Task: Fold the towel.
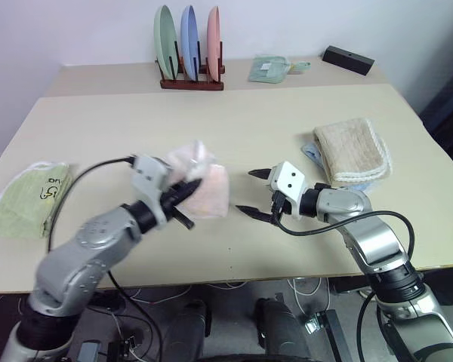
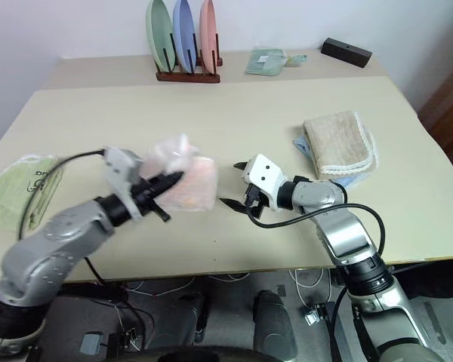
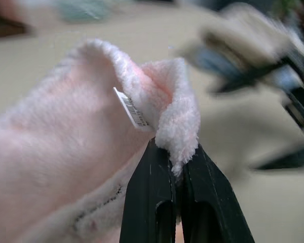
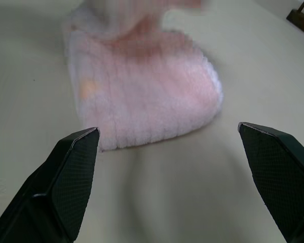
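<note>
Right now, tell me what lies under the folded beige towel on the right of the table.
A pale blue cloth peeks out from under the folded beige terry towel at its left edge. How far it extends underneath is hidden.

Pale pink terry towel [image 1: 204,186], bunched and doubled over, partly lifted off the table by one pinched edge; small white tag showing at the fold.

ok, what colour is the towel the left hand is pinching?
Pale pink terry towel, clearest in the left wrist view, pinched by the left hand.
</note>
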`<state>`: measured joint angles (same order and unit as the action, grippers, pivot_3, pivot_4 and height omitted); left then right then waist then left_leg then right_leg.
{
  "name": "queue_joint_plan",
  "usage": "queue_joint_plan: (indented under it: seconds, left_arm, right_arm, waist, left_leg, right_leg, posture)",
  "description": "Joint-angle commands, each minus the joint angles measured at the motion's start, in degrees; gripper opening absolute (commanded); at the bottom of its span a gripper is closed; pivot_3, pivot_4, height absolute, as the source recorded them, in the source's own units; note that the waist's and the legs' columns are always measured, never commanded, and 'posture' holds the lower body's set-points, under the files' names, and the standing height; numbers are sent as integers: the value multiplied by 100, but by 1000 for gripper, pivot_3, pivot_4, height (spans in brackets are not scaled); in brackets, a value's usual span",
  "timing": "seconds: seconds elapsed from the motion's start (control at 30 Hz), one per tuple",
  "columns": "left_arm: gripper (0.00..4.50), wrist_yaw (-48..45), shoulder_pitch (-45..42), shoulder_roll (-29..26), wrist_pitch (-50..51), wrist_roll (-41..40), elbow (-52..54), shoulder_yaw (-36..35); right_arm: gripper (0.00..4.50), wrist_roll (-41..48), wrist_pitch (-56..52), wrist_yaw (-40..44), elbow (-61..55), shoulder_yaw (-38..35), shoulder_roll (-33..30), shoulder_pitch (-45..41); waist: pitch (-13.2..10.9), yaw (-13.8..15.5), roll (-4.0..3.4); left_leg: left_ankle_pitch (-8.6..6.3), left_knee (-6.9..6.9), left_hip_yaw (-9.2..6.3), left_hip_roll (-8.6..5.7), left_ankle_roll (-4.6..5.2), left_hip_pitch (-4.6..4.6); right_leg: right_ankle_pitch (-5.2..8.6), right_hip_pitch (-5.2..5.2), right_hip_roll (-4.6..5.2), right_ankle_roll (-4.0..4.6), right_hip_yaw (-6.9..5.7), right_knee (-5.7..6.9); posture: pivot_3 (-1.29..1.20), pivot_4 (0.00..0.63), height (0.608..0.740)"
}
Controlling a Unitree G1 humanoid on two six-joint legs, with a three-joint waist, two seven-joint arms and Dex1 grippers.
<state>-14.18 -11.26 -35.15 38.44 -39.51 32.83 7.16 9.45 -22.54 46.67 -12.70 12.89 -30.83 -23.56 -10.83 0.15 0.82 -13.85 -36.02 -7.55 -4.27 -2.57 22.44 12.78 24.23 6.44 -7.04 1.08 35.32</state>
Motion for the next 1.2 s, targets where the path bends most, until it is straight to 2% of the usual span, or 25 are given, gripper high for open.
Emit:
queue_joint_plan:
  seconds: [0.03,0.23,0.33,0.43,0.53,0.6,0.63,0.7,0.73,0.8,0.9,0.93,1.13,1.2]
  left_arm:
    - [27,-216,-188,119,-126,594,-183,357]
    - [27,-540,-265,394,5,803,-264,494]
    - [924,-715,-179,413,139,665,-140,353]
    - [2351,-838,-38,375,302,362,69,-28]
    - [3853,-1071,221,167,518,-271,366,-779]
    - [3853,-1158,341,84,611,-618,472,-1184]
    - [3910,-1109,348,84,608,-1277,431,-1800]
    - [3208,-835,252,111,546,-1959,222,-2724]
    - [2856,-742,199,67,515,-1994,125,-2962]
    - [1860,-629,126,-51,514,-1813,-10,-3065]
    - [272,-549,81,-252,316,-890,-399,-2684]
    - [263,-568,72,-268,216,-644,-503,-2518]
    - [263,-748,-176,242,-219,387,-1227,-1328]
    - [263,-1007,96,272,-382,730,-1361,-896]
  right_arm:
    - [4500,-8,83,-65,-156,-139,-8,16]
    - [4500,-44,93,-128,-184,-148,-12,71]
    - [4500,-60,111,-153,-155,-129,3,55]
    - [4500,-87,139,-171,-112,-125,-1,30]
    - [4500,-89,159,-158,-70,-172,-22,-7]
    - [4500,-76,167,-160,-38,-211,-22,-35]
    - [4245,-74,107,-165,13,-240,-37,-95]
    - [3646,-67,107,-192,108,-293,-13,-237]
    - [3152,-69,110,-236,150,-316,26,-320]
    - [2134,-46,123,-290,206,-341,110,-459]
    - [553,178,-111,-551,243,-442,559,-902]
    - [64,245,-211,-644,279,-475,721,-1032]
    - [18,269,-549,-708,748,-40,1519,-1512]
    - [18,-21,-545,-638,1107,446,1660,-1478]
  waist:
    - [0,-10,0]
    - [-1,11,1]
    - [-1,6,1]
    - [-1,-3,1]
    - [-1,-11,1]
    - [-1,-60,0]
    - [-1,-63,0]
    - [-6,-79,4]
    - [-6,-80,3]
    - [-5,-81,3]
    - [-5,-86,3]
    - [-5,-94,3]
    - [-3,-80,6]
    - [-2,-100,5]
  left_leg:
    - [0,0,0,0,0,-1]
    - [0,-2,-2,1,0,2]
    - [0,-1,-3,2,0,2]
    - [0,-1,-3,3,0,2]
    - [0,-1,-5,5,0,1]
    - [0,0,-5,8,0,1]
    - [0,0,-5,7,0,1]
    - [0,-1,-10,12,0,2]
    - [0,-3,-12,12,0,1]
    - [0,-3,-10,8,0,0]
    - [0,-1,-5,3,0,-1]
    - [0,0,-5,3,0,-1]
    - [1,0,-10,0,-1,2]
    - [1,0,-9,-1,-1,1]
  right_leg:
    - [0,0,0,0,0,2]
    - [0,1,0,-1,-1,1]
    - [0,1,0,-1,-1,1]
    - [0,1,0,-2,-1,1]
    - [0,2,-1,-1,-2,2]
    - [0,2,-1,-1,-2,2]
    - [0,2,-1,-1,-2,2]
    - [0,3,0,-1,-2,3]
    - [0,2,0,-1,-5,4]
    - [0,3,-1,-1,-5,7]
    - [-1,2,0,-3,-2,5]
    - [-1,2,-1,-3,-2,5]
    - [-8,3,-3,-8,-3,3]
    - [-10,5,-3,-11,-1,4]
  posture:
    - [0,150,740]
    - [0,150,740]
    - [0,150,740]
    - [0,150,740]
    - [0,150,740]
    - [0,150,740]
    - [0,150,740]
    - [0,150,740]
    - [0,150,740]
    - [0,150,740]
    - [0,150,740]
    - [0,150,740]
    - [0,150,740]
    - [0,150,740]
